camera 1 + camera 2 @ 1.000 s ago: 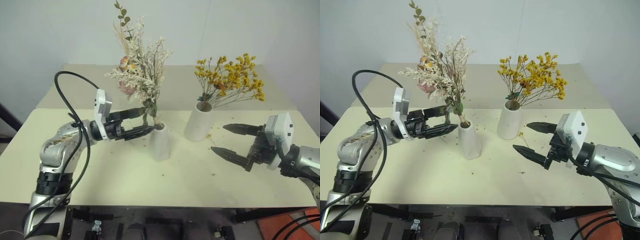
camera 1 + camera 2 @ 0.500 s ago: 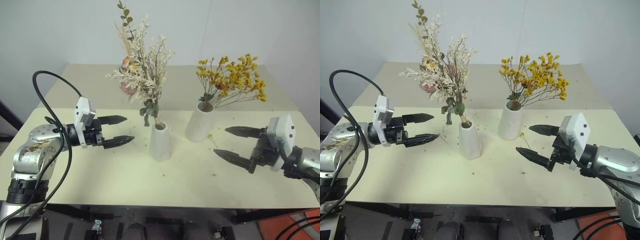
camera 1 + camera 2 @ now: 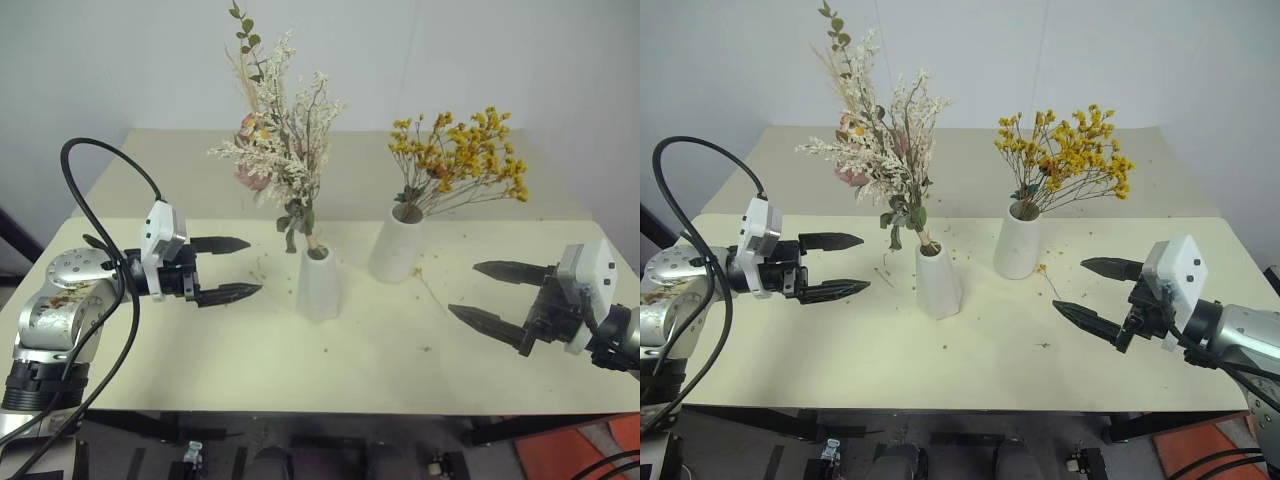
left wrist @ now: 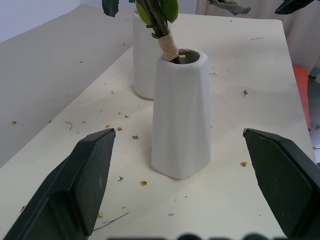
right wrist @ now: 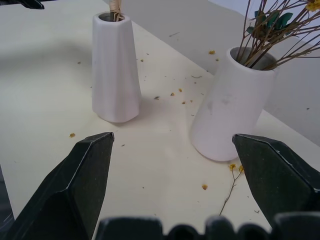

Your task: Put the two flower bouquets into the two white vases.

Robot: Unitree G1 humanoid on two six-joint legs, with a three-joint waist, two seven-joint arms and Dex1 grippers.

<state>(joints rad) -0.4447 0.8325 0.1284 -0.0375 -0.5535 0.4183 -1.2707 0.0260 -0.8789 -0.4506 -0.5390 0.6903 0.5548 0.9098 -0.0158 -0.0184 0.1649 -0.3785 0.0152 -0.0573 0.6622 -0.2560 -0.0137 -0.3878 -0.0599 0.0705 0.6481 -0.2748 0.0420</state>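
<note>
Two white vases are standing on the pale counter (image 3: 200, 350). The small vase (image 3: 320, 283) is sitting near the middle, and the pink rose bunch (image 3: 280, 140) is sticking up out of its narrow mouth. The big vase (image 3: 400, 243) is standing close by at about 2 o'clock from the small one, not touching it, and the yellow flowers (image 3: 465, 155) are leaning out of it toward 2 o'clock. The left claw (image 3: 233, 268) is hanging at 9 o'clock from the small vase, wide open and holding nothing. The right claw (image 3: 495, 295) is hanging at 4 o'clock from the big vase, also wide open and holding nothing. Little crumbs (image 4: 143, 183) of dried flowers are lying on the counter around the vases.
</note>
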